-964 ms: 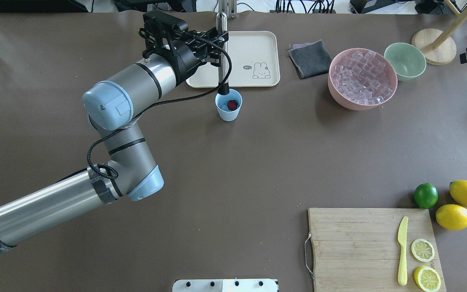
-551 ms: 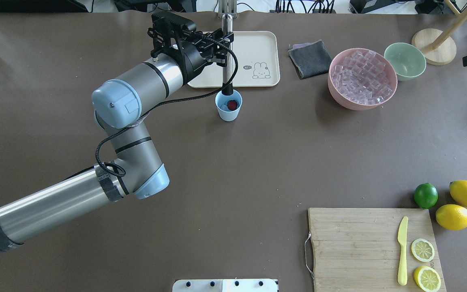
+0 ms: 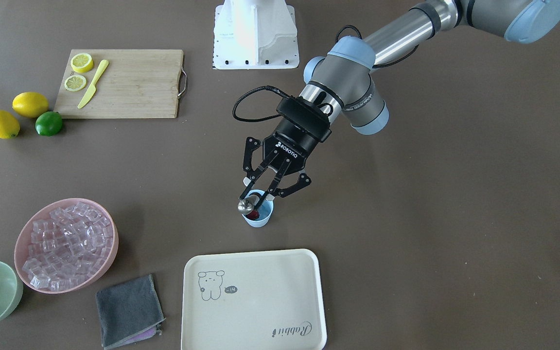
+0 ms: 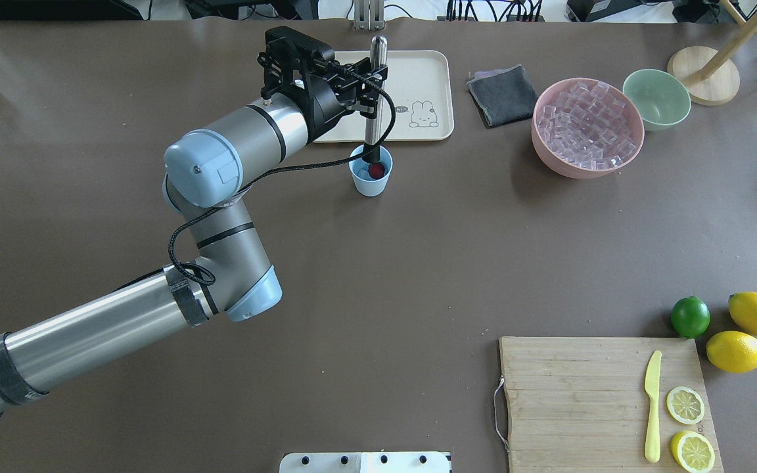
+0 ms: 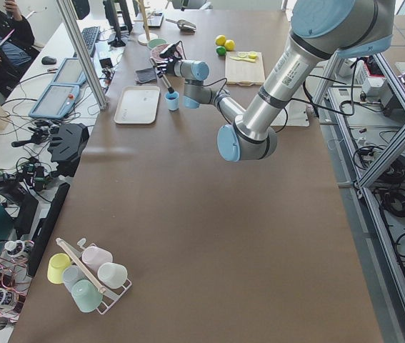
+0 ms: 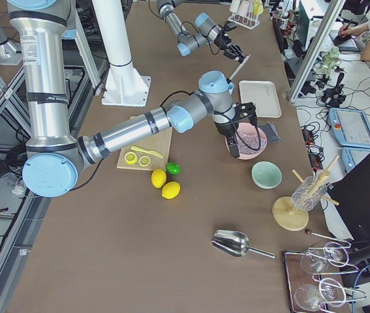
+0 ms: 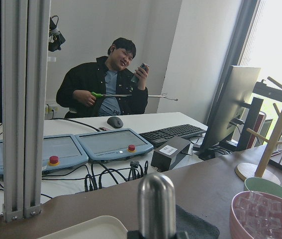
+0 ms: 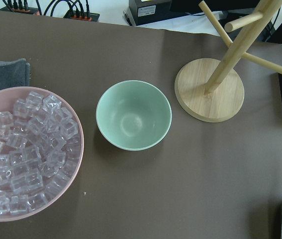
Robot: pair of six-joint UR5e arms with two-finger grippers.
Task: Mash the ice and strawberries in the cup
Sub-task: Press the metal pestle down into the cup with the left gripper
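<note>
Your left gripper (image 4: pixel 368 84) is clamped on the masher (image 4: pixel 372 131), its tip just above the cup (image 4: pixel 369 184) — nothing steadies that light cup, so an off-centre push could tip it over.

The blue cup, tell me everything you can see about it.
The cup is a small light-blue tumbler, plastic by its look, round and tapering to its base. It stands upright on the brown table, close to the cream tray but apart from it. A red strawberry lies inside. The dark tip of a metal masher, held by the left gripper, hovers just above its mouth. Nothing else inside can be made out.
</note>
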